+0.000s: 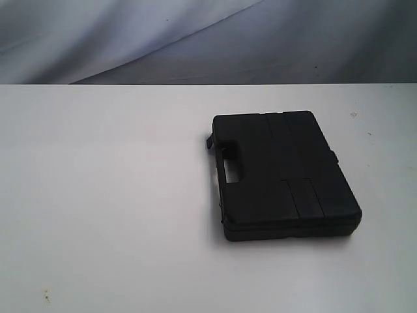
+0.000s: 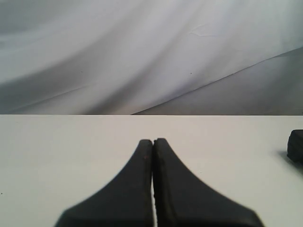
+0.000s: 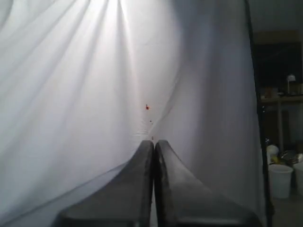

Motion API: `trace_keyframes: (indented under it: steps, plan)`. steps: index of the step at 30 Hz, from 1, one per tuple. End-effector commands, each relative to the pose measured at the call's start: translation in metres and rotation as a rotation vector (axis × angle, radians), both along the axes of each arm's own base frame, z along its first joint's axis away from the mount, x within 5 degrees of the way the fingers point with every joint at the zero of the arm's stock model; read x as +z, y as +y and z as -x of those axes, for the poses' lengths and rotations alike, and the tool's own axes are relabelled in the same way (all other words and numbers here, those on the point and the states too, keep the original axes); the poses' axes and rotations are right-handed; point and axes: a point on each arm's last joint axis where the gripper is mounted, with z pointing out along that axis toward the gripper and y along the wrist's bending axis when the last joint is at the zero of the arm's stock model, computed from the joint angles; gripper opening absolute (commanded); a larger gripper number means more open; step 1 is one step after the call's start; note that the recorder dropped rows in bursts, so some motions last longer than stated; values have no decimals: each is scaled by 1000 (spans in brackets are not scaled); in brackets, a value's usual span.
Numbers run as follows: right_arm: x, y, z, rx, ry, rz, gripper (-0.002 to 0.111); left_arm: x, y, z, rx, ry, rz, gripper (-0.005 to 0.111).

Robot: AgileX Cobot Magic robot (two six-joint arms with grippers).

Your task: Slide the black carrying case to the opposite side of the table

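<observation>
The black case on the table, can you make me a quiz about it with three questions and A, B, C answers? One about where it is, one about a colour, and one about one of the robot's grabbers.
1. In the exterior view, where does the case lie?
A. right of the middle
B. at the far left edge
C. hanging off the front edge

2. What colour is the table?
A. green
B. white
C. brown

3. How is the left gripper?
A. wide open
B. shut on the case
C. shut with nothing in it

Answers:
1 A, the case sits flat on the right half of the tabletop.
2 B, the top is plain white.
3 C, in the left wrist view its jaws meet over bare table.
</observation>
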Motion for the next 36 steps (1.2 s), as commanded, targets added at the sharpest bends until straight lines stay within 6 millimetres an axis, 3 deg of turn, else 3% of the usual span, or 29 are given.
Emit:
trace_keyframes:
  steps: [1,5,13,17,21,26,36]
  plan:
    - [20,-1,-10,-83,39,237,0,-1,0,0,2,-1,9,0]
    - [25,-1,-36,-76,126,257,0,-1,0,0,2,-1,9,0]
    - [2,7,-84,6,346,302,0,-1,0,0,2,-1,9,0]
    - [-14,11,-99,30,462,468,0,-1,0,0,2,-1,9,0]
    - [-17,14,-109,36,446,611,0,-1,0,0,2,-1,9,0]
    - [-10,21,-117,68,337,579,0,-1,0,0,2,-1,9,0]
    - [-13,26,-152,106,412,354,0,-1,0,0,2,-1,9,0]
